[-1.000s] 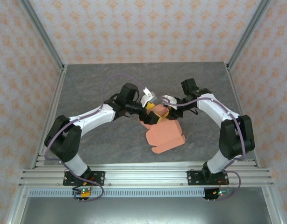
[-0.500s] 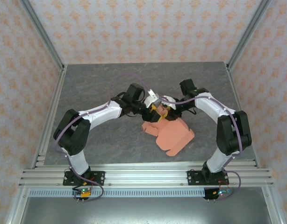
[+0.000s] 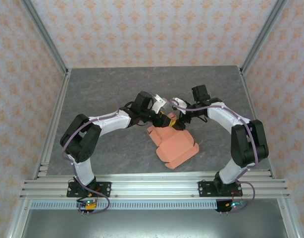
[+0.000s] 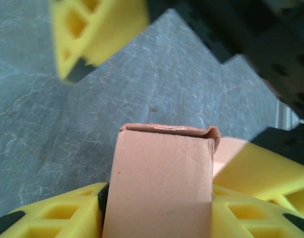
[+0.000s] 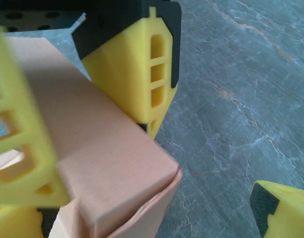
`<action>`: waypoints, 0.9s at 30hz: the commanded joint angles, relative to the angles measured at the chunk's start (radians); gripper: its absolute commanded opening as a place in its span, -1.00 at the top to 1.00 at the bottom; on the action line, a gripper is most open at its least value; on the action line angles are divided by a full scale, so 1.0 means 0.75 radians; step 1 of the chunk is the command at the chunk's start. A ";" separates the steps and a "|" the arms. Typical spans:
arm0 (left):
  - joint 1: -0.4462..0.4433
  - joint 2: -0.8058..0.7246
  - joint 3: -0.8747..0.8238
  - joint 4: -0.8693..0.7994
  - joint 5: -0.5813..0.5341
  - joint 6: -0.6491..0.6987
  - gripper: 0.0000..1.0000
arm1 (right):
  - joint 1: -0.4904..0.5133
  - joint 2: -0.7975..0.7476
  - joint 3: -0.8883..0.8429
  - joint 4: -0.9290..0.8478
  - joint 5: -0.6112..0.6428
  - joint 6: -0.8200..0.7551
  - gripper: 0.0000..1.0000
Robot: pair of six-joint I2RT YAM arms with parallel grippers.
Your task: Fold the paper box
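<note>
From where I stand, the left gripper [image 3: 166,120] reaches in over the middle of the table [image 3: 97,89]. Its yellow fingers [image 4: 53,218] sit narrow, pinching the raised far end of the paper box [image 3: 176,145] from either side. In the left wrist view that folded section rises between them, its top edge a little crumpled at one corner. The rest of the salmon card lies on the table on the near side of the fingers. Its long axis slants from the grip toward the near right, with tabs showing along that edge. Just to the right, the right gripper [image 3: 180,118] faces the left one with its fingers wide. One finger lies against the folded section and the other [image 5: 285,208] hangs well clear over bare table. Both grippers are at the raised end, but the left has the hold, so I judge the right is the one free to press the next flap.
</note>
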 commanded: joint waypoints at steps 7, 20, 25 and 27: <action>0.030 0.041 -0.081 0.248 -0.193 -0.353 0.09 | -0.001 -0.388 -0.273 0.746 0.358 0.754 -0.98; 0.082 0.084 -0.121 0.254 -0.345 -0.699 0.11 | -0.051 -0.356 0.088 -0.408 1.068 2.771 -0.94; 0.082 0.052 -0.160 0.315 -0.378 -0.783 0.14 | 0.031 -0.366 -0.053 -0.241 0.656 3.420 -0.80; 0.075 0.034 -0.165 0.319 -0.396 -0.765 0.14 | 0.104 -0.354 -0.013 -0.216 0.650 3.569 -0.78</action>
